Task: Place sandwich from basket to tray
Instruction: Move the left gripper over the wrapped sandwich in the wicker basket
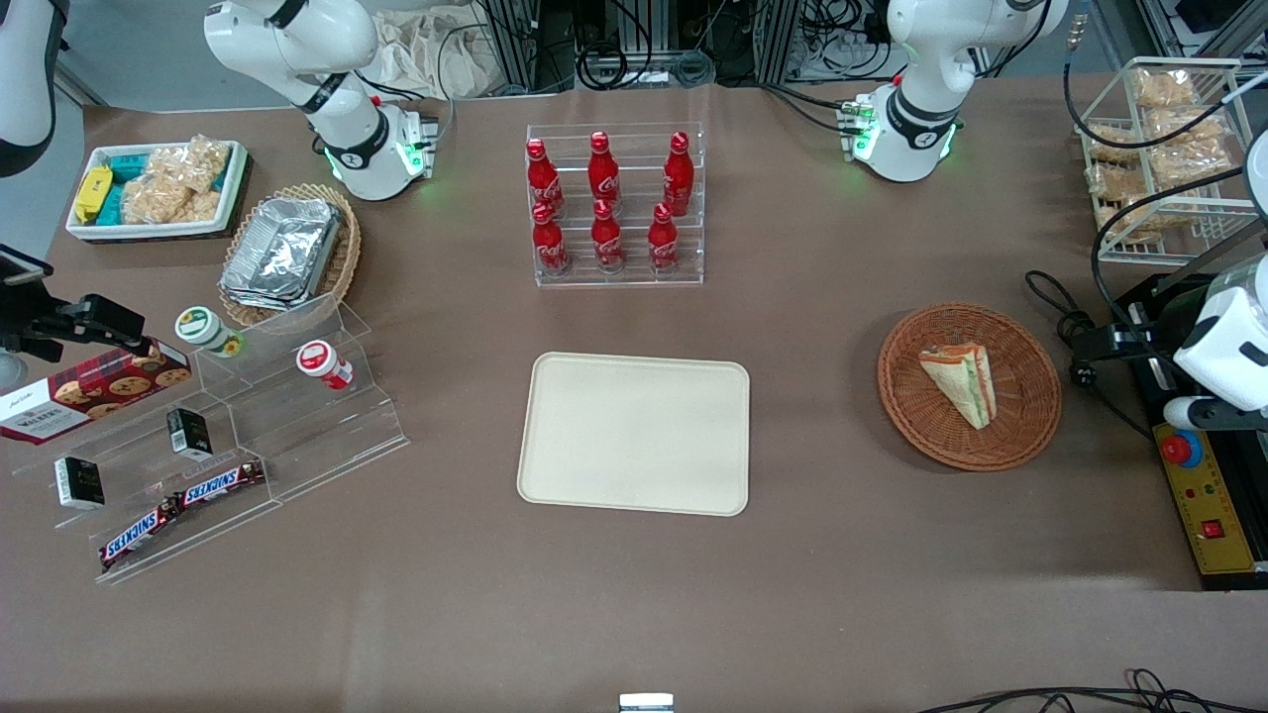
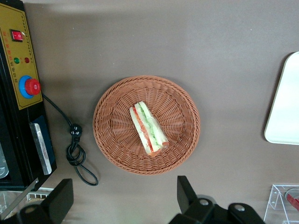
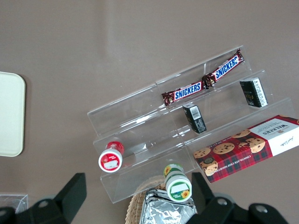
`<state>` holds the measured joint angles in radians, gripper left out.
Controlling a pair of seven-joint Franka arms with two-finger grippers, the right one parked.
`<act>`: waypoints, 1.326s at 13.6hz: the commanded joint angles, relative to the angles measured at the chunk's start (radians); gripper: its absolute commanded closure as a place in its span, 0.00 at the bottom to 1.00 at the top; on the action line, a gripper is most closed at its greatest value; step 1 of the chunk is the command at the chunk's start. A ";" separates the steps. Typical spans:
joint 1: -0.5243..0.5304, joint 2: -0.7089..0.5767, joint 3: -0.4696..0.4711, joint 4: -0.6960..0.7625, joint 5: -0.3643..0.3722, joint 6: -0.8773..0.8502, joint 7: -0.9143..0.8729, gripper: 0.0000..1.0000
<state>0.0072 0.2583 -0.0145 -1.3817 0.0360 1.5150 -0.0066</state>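
Observation:
The sandwich [image 1: 959, 381], a pale wedge with green and red-orange filling, lies in the round reddish-brown basket [image 1: 897, 396]. The cream tray [image 1: 634, 436] lies flat near the table's middle, beside the basket toward the parked arm's end. My gripper [image 1: 1214, 411] hangs high over bare table near the control box, beside the basket toward the working arm's end. In the left wrist view the sandwich [image 2: 148, 128] lies in the basket [image 2: 112, 140], the gripper [image 2: 124, 200] is open and empty above bare table just off the basket's rim, and the tray's edge [image 2: 285, 107] shows.
A yellow control box with a red button [image 1: 1204, 495] and a black cable [image 1: 1065, 327] lie beside the basket. A rack of cola bottles [image 1: 614, 203] stands farther from the camera than the tray. Acrylic steps with snacks [image 1: 218, 446] stand toward the parked arm's end.

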 commanded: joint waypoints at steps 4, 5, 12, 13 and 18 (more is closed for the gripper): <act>-0.009 0.006 0.001 0.021 0.007 -0.022 -0.003 0.01; -0.009 0.007 0.001 0.021 0.007 -0.027 -0.004 0.01; 0.000 -0.037 0.002 -0.062 -0.011 -0.078 -0.004 0.01; 0.000 -0.047 0.002 -0.086 -0.011 -0.078 -0.004 0.01; 0.032 -0.126 0.007 -0.290 -0.025 0.019 -0.018 0.01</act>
<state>0.0126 0.2054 -0.0122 -1.5577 0.0338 1.4820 -0.0159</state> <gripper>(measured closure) 0.009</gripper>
